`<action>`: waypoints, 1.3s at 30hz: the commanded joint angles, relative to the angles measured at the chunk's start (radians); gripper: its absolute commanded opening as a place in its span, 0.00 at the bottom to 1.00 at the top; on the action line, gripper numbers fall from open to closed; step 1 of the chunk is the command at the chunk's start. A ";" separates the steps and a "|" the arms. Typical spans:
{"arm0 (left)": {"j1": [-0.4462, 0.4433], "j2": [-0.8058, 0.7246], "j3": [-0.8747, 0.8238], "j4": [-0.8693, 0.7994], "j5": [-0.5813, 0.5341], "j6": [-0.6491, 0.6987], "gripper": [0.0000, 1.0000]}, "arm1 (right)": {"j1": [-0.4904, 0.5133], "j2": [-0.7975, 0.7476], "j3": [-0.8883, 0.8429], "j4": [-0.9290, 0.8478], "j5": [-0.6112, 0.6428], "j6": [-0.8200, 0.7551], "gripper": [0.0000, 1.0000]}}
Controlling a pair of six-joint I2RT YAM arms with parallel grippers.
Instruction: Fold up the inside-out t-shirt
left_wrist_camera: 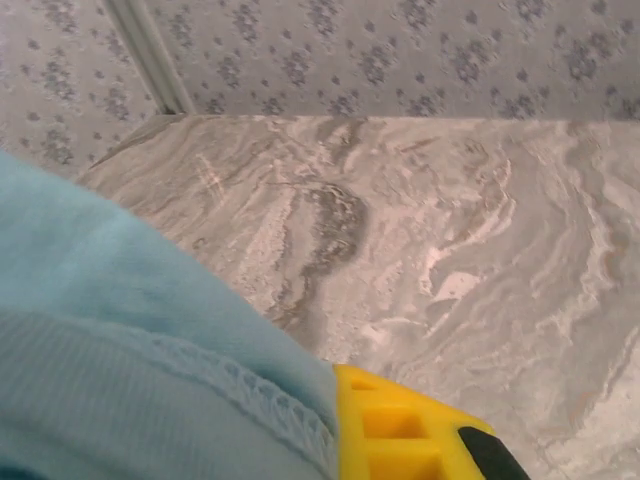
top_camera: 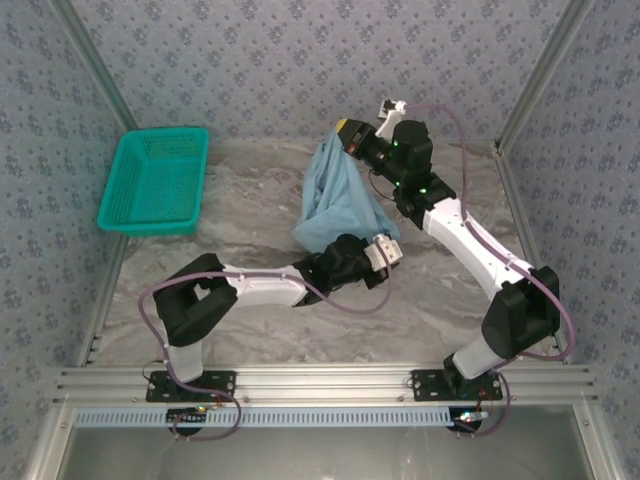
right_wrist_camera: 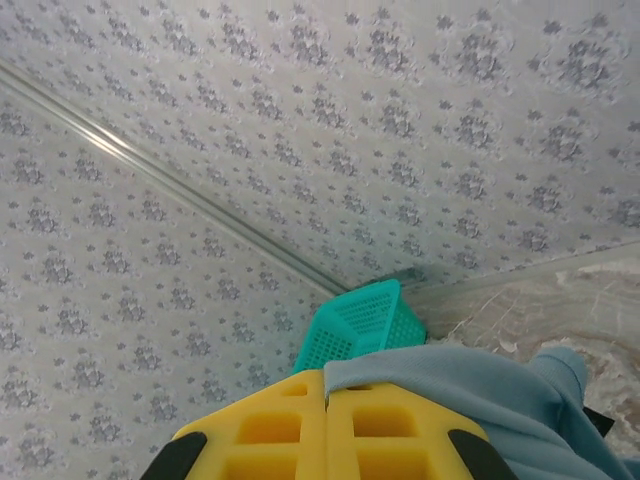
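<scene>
The plain sky-blue t-shirt (top_camera: 338, 200) is bunched into a long, creased, drooping mass, its upper end toward one o'clock and its lower end toward seven, with a stitched hem showing.

My left arm (top_camera: 262, 288) and right arm (top_camera: 470, 245) are white and black with purple cables (top_camera: 572, 320). My fingers (right_wrist_camera: 270, 430) are yellow with black edges.

Bright, even, soft light all round, barely any shadows. Right wrist cam: small glint on the metal strip (right_wrist_camera: 110, 145) up-left of the right claw (right_wrist_camera: 326, 440). Left cam's softer, and the t-shirt (left_wrist_camera: 120, 330) close up is blurry.
</scene>
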 commanded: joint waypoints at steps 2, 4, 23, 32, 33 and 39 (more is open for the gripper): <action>0.004 -0.003 -0.057 -0.059 -0.050 0.031 0.35 | -0.070 -0.021 0.162 -0.132 -0.115 -0.149 0.00; 0.005 -0.052 -0.093 -0.105 -0.061 -0.006 0.45 | -0.099 -0.007 0.242 -0.258 -0.187 -0.264 0.00; 0.462 -0.514 -0.108 -0.422 0.128 -0.452 0.75 | -0.189 -0.059 0.318 -0.557 -0.631 -0.674 0.00; 0.526 -0.267 0.126 -0.459 0.296 -0.484 0.77 | -0.192 -0.060 0.280 -0.507 -0.651 -0.632 0.00; 0.527 -0.254 0.136 -0.449 0.324 -0.490 0.77 | -0.192 -0.058 0.276 -0.504 -0.652 -0.630 0.00; 0.527 -0.189 0.183 -0.409 0.416 -0.535 0.72 | -0.193 -0.056 0.262 -0.496 -0.648 -0.624 0.00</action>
